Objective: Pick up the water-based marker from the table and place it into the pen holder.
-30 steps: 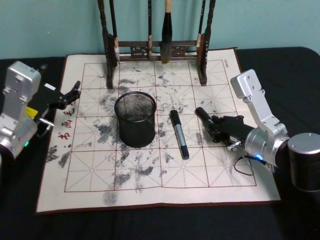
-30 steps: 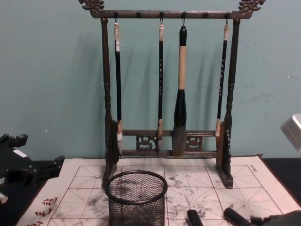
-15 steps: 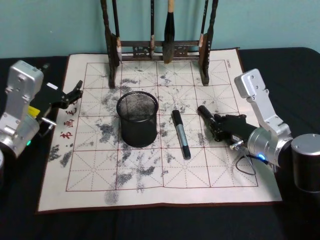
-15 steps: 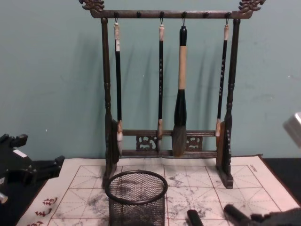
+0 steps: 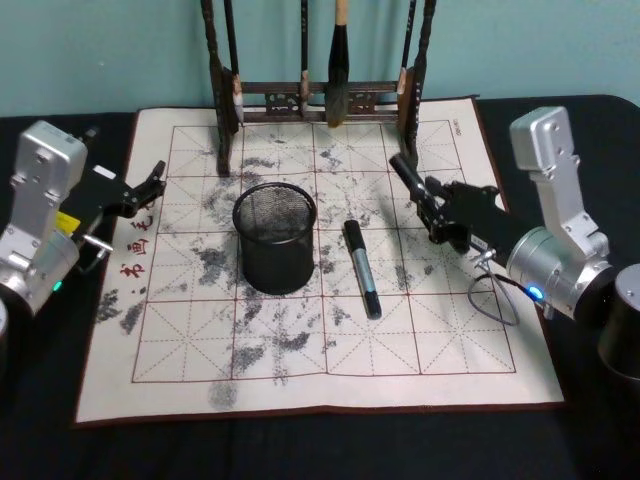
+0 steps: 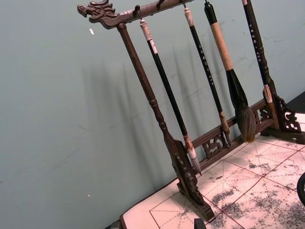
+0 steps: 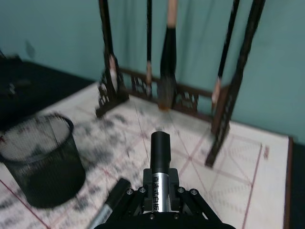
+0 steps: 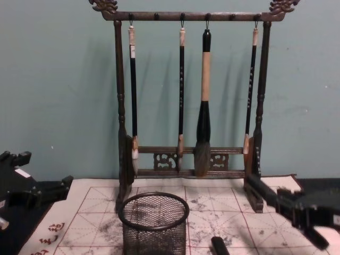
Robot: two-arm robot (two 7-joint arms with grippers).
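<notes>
My right fingers (image 5: 402, 172) have lifted off the mat (image 5: 300, 340) toward the brush rack (image 5: 320, 95), closed on a marker; another marker (image 5: 360, 268) still lies ungrasped beside the pen holder (image 5: 274, 238); left fingers (image 5: 148, 192) idle apart at the mat's edge.

The black surface (image 5: 300, 450) carries a white mat (image 5: 440, 340) with a red grid, red characters and grey ink smudges. The holder (image 5: 274, 240) is black mesh. The lying marker (image 5: 361, 268) and the held marker (image 7: 160, 162) have black caps and grey barrels. The rack (image 8: 120, 106) is dark brown.
</notes>
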